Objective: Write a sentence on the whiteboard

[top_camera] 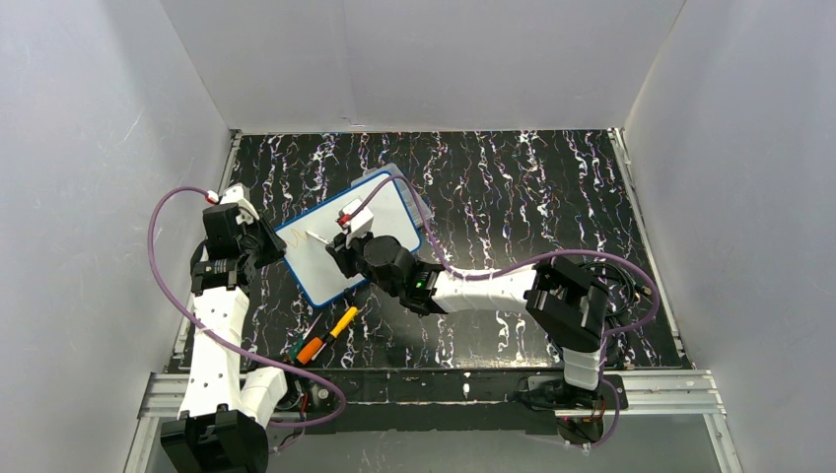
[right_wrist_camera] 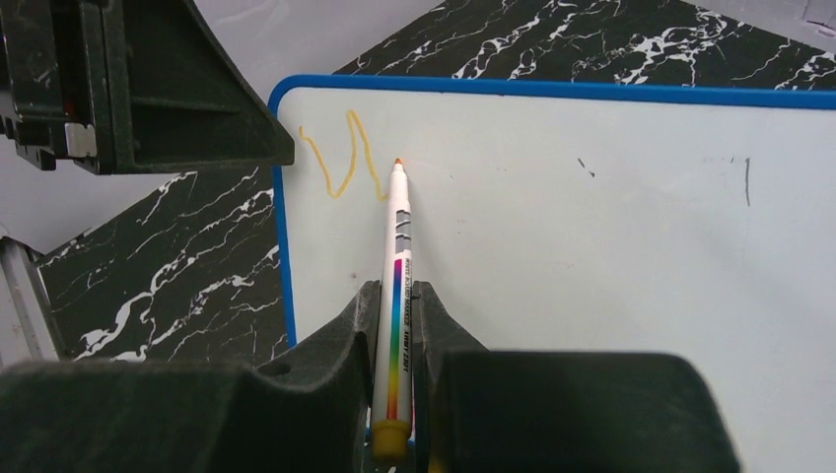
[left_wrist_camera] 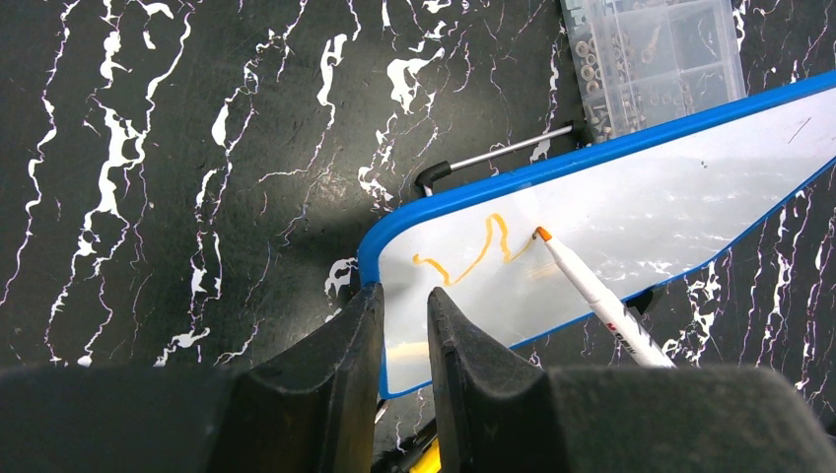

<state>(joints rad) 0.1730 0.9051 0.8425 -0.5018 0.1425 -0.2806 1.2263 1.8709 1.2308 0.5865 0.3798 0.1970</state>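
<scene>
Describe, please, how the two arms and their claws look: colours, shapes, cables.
Both the left arm and the right arm have white links and black, boxy joints. A purple cable loops along each, ending in a red-and-white plug. The left claw and the right claw each have two dark, wedge-shaped fingers that taper to the tips.

Place: robot test cell in a lab.
Enclosure: plain white panels (top_camera: 89, 197) closing the left, far and right sides.
Work surface: black table (top_camera: 513, 187) veined with white.
Mounting: metal rail (top_camera: 670, 386) along the near edge; left arm (top_camera: 219, 335) and right arm (top_camera: 483, 289) fixed side by side there.
Wiring: purple cables (top_camera: 158, 266) looping off both arms.
Stock: clear compartment box (left_wrist_camera: 656, 54) of small metal parts.
</scene>
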